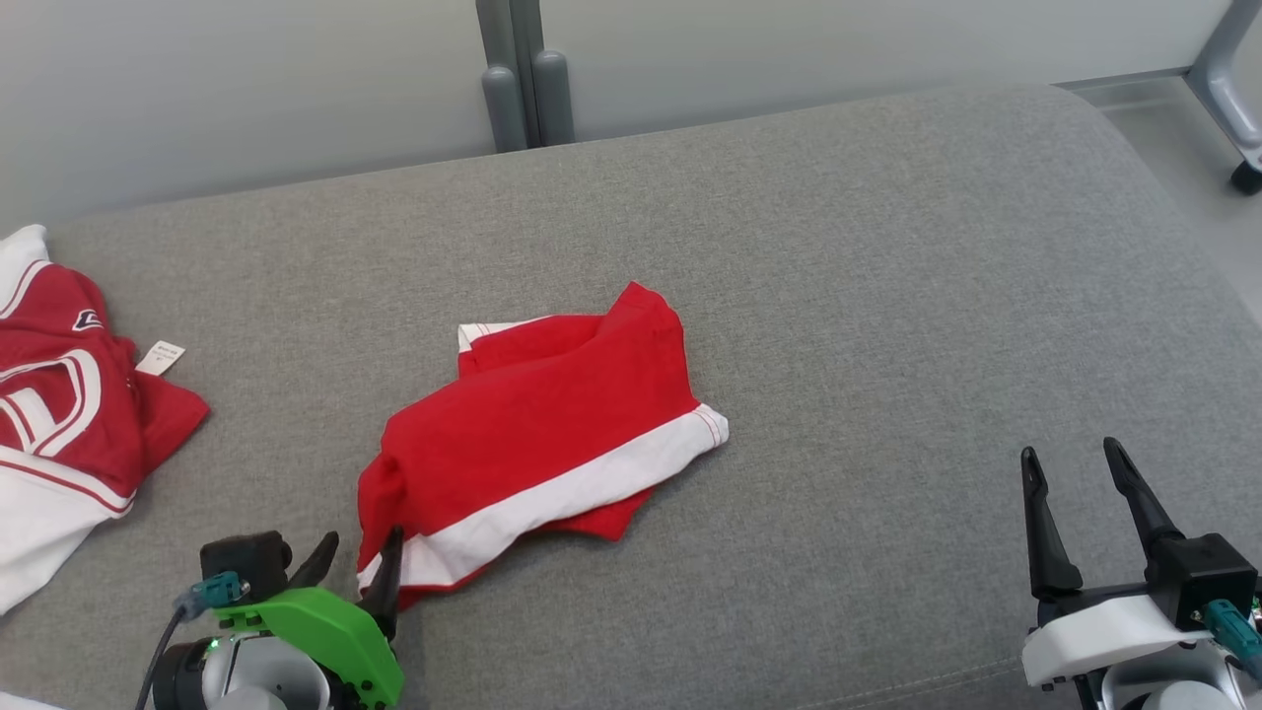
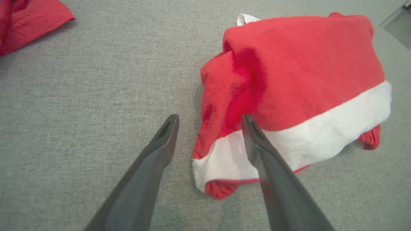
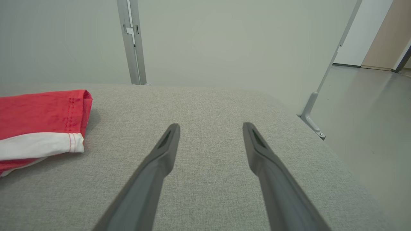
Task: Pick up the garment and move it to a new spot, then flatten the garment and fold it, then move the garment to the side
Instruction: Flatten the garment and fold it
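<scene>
**Q:** Garment (image 1: pixel 537 434) position?

**A:** Red with a white band, folded, lying near the middle of the grey upholstered surface (image 1: pixel 887 296).

**Q:** Left gripper (image 1: pixel 362 537)?

**A:** At the garment's near-left corner, jaws wide, gripping nothing. The left wrist view adds detail: one finger (image 2: pixel 257 144) overlaps the white band, and the corner's edge lies between the two fingers. Contact cannot be told.

**Q:** Right gripper (image 1: pixel 1072 450)?

**A:** Well apart to the right, jaws wide, empty. Its wrist view shows the garment's stitched hem at far left.

**Q:** Other items?

**A:** A second red-and-white garment (image 1: pixel 69 394) lies at the surface's left edge. The left wrist view catches one red corner of it.
</scene>
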Robot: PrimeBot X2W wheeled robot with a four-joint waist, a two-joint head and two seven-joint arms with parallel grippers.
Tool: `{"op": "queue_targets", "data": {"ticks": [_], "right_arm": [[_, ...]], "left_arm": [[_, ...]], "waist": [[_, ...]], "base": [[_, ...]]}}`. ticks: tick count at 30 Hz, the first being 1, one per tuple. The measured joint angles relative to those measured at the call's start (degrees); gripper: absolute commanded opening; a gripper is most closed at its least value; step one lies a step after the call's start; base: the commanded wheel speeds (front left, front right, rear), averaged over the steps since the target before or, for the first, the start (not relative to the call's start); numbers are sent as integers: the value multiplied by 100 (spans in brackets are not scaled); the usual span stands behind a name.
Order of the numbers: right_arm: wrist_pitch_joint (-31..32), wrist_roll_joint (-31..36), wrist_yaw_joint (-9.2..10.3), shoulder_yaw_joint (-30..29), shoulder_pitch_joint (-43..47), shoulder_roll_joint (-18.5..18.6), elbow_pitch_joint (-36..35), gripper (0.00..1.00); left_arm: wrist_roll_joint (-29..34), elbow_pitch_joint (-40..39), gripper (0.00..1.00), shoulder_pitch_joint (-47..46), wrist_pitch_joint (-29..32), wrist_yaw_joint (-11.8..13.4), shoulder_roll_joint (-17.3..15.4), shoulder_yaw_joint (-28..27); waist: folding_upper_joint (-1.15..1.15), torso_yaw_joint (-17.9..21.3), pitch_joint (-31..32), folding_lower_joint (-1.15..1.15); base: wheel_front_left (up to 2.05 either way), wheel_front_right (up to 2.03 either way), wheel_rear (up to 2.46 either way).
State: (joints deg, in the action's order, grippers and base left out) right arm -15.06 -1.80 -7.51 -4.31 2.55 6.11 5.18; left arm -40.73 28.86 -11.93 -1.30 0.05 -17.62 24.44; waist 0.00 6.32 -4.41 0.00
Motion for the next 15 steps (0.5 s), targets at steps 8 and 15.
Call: {"op": "queue_targets", "data": {"ticks": [8, 15], "right_arm": [[0, 8, 0, -49, 70, 19, -151, 100], [0, 8, 0, -74, 137, 53, -247, 100]], "left_arm": [[12, -714, 100, 552, -789, 302, -33, -271], [-127, -989, 100, 931, -904, 323, -48, -328]], "waist": [[0, -106, 168, 0], [0, -316, 259, 0]], "base": [[0, 0, 0], [0, 0, 0]]}}
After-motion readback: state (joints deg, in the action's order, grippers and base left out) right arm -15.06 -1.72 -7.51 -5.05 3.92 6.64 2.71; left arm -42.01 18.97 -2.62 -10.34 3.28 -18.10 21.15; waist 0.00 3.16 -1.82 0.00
